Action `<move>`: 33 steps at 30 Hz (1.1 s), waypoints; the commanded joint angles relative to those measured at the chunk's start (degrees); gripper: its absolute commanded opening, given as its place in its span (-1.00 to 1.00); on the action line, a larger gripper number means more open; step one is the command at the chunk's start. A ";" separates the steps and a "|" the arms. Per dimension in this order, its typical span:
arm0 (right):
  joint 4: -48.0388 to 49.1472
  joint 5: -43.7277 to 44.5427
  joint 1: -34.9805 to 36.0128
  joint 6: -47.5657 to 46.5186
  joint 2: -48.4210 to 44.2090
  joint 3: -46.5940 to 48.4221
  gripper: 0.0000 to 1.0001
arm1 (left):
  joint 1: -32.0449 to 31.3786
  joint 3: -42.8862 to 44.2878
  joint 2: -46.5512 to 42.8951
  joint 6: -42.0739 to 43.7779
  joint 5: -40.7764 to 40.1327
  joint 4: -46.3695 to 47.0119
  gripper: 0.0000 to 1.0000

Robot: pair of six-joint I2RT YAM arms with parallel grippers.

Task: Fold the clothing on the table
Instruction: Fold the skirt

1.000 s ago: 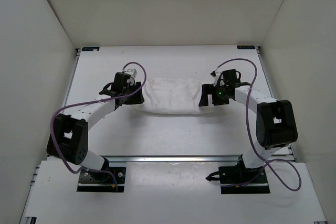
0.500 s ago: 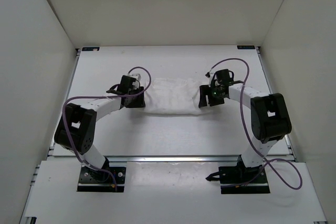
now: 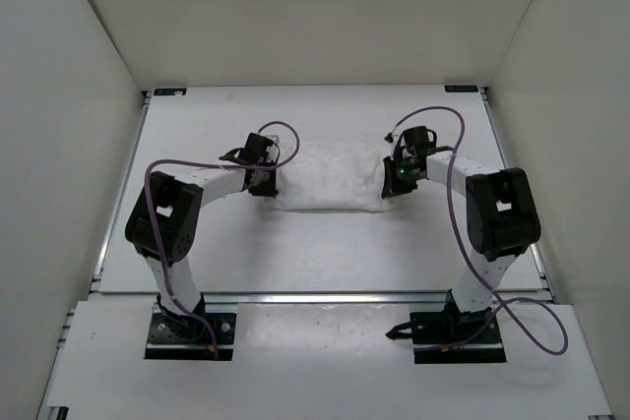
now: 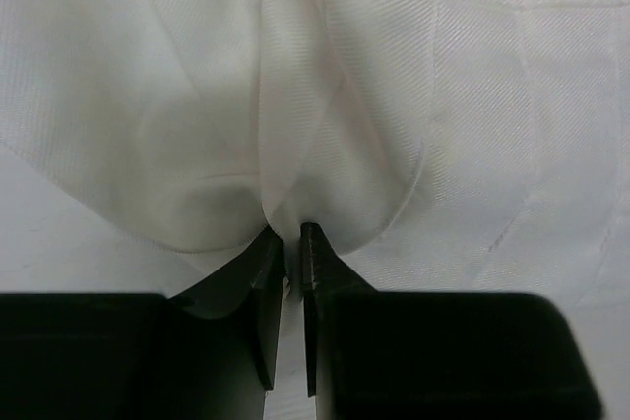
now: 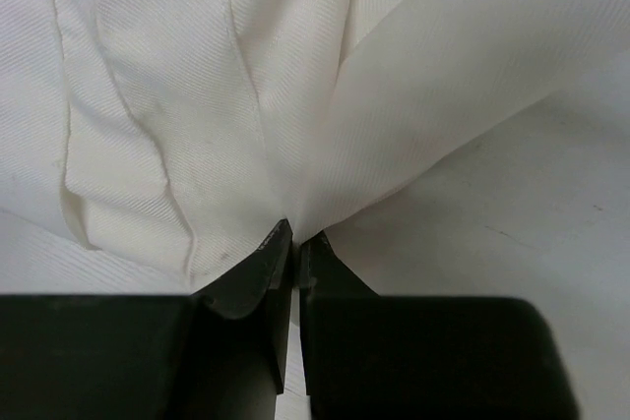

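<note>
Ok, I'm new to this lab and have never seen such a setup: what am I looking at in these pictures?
Two robot arms are bolted at the near edge of a white table. One picture looks down from above and behind them; the other two are close-ups from a camera on each wrist. A white wrinkled piece of clothing lies between the arms. The left hand pinches its left edge, the right hand its right edge.

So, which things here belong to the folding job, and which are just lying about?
Job: thin wrinkled white fabric clothing; flat matte white table; left gripper and right gripper, both shut on the clothing.
Not involved: purple cables; white enclosure walls.
</note>
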 commanded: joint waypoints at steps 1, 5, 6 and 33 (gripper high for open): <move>-1.68 1.74 -1.55 -1.62 -1.44 3.69 -1.00 | -1.76 2.78 3.46 0.29 -0.08 -3.48 -0.58; -7.30 1.22 -2.61 -4.41 -2.41 12.02 -0.98 | -4.66 7.61 6.73 -0.76 1.49 -5.42 -0.61; -7.92 1.13 -2.43 -4.87 -2.59 14.92 -1.00 | -4.92 8.76 7.77 -1.20 2.46 -5.95 -0.62; 1.36 -16.71 14.71 5.66 2.86 19.36 -1.00 | -4.58 18.62 17.28 -11.31 28.03 -1.74 -0.70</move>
